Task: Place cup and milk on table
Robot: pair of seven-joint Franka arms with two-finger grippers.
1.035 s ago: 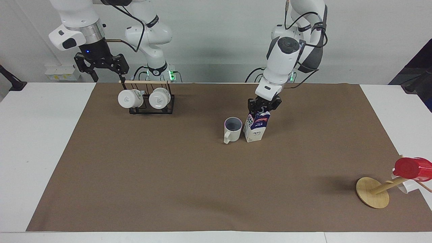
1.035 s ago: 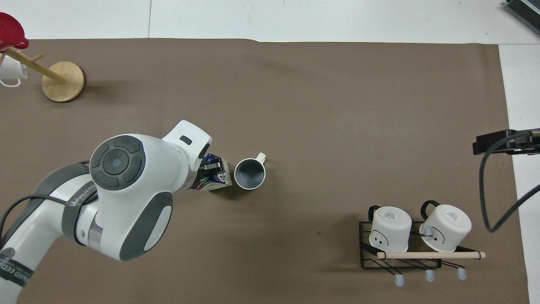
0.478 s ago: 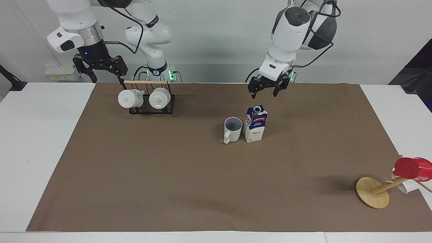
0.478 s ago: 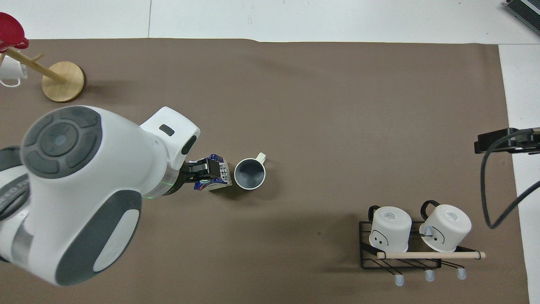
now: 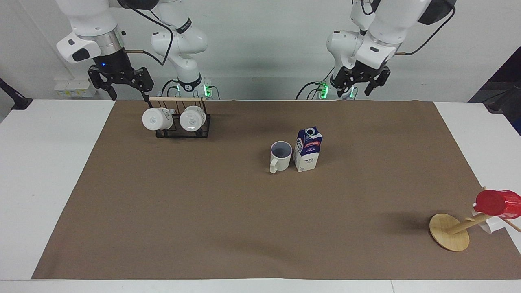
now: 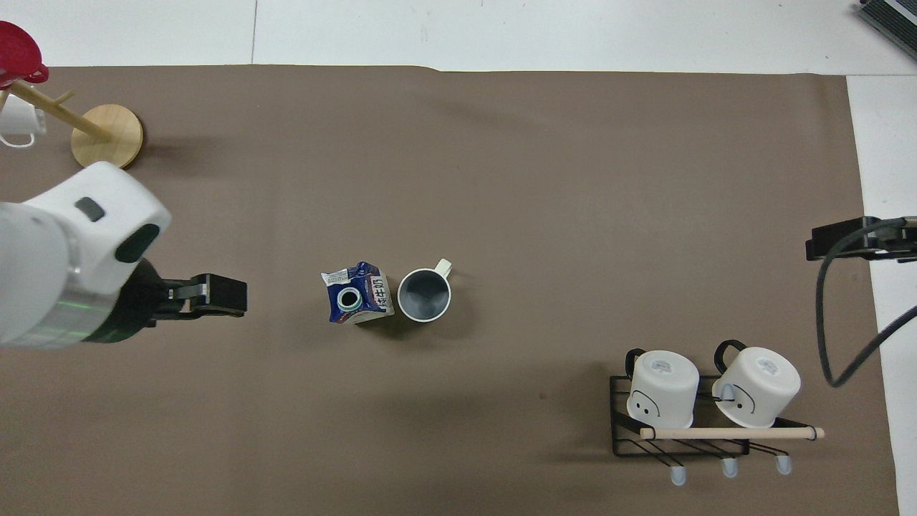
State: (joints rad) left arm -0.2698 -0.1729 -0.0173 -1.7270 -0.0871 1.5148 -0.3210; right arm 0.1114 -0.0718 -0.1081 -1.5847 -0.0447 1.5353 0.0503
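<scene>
- Looking across from the facing view, you see the table (image 5: 24, 171) with white margins at both ends of the brown mat (image 5: 203, 228); the overhead view shows the white strip along the mat's edge farthest from the robots.
- You see both arms more fully in the facing view. The left gripper (image 5: 358, 83) hangs raised over the mat, jaws spread wide and empty; the overhead view shows it side-on, so the gap is hidden there.
- The right gripper (image 5: 122, 87) waits raised just beside the mug rack (image 5: 183, 122), jaws wide and empty; in the overhead view only a dark corner of it shows at the frame's edge.
- A second ago the left gripper was clamped on the top of the milk (image 5: 308, 149); it has let go, risen and pulled back toward its base.
- The milk stands upright mid-mat, with the cup (image 5: 280, 156) upright just beside it toward the right arm's end, handle pointing away from the robots. Neither has shifted.
- From overhead you can look into the cup's grey inside and down on the milk's round cap.
- You have open mat all round the pair; the wooden stand (image 5: 449, 232) with its red cup (image 5: 498, 202) sits at the mat's corner, well apart.
</scene>
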